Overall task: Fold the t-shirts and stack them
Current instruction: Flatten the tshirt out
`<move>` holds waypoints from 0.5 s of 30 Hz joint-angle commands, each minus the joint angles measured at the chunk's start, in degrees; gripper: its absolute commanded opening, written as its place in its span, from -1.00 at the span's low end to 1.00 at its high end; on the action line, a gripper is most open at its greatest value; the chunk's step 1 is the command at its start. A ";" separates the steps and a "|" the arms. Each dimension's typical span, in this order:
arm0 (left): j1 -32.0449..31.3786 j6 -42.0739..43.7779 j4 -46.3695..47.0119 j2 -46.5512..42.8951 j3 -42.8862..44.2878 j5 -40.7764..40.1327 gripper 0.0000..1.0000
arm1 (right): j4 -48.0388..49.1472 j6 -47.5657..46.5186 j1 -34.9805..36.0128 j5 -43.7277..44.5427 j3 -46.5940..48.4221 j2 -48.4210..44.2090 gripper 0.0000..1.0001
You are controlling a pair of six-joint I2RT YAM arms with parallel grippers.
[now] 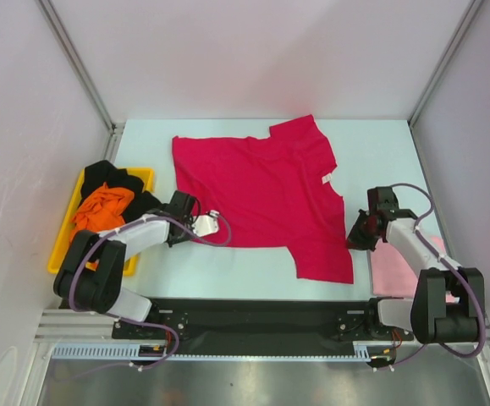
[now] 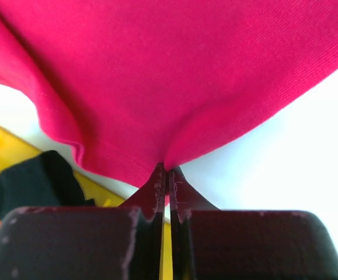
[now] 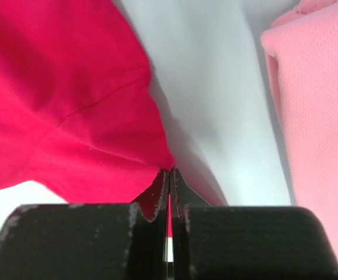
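Observation:
The crimson red t-shirt (image 1: 266, 190) lies spread over the middle of the table. My left gripper (image 1: 219, 227) is shut on its near left edge; the wrist view shows the red cloth (image 2: 174, 76) pinched between the closed fingertips. My right gripper (image 1: 351, 238) is shut on the shirt's right edge, with the cloth (image 3: 69, 116) drawn into its tips. The pale pink t-shirt (image 1: 401, 269) lies folded at the near right and also shows in the right wrist view (image 3: 317, 111). The orange t-shirt (image 1: 101, 208) and the black t-shirt (image 1: 113, 176) lie bunched in the tray.
A yellow plastic tray (image 1: 145, 176) stands at the left edge of the table and shows in the left wrist view (image 2: 5, 149). White enclosure walls with metal posts (image 1: 75, 59) close in the table's back and sides.

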 commanded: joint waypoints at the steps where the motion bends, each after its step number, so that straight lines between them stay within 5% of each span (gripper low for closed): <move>1: 1.22 -5.63 -4.80 -1.01 4.50 3.74 -0.99 | -2.13 -0.78 -0.31 -1.62 5.20 -3.56 -1.00; 7: 3.76 -12.14 -10.68 -7.51 13.20 6.55 -0.99 | -8.98 -2.28 -0.31 -1.80 15.82 -7.34 -1.00; 15: 7.64 -17.95 -30.28 -14.55 46.41 9.02 -0.99 | -20.04 -5.35 -0.75 -1.71 50.51 -10.15 -1.00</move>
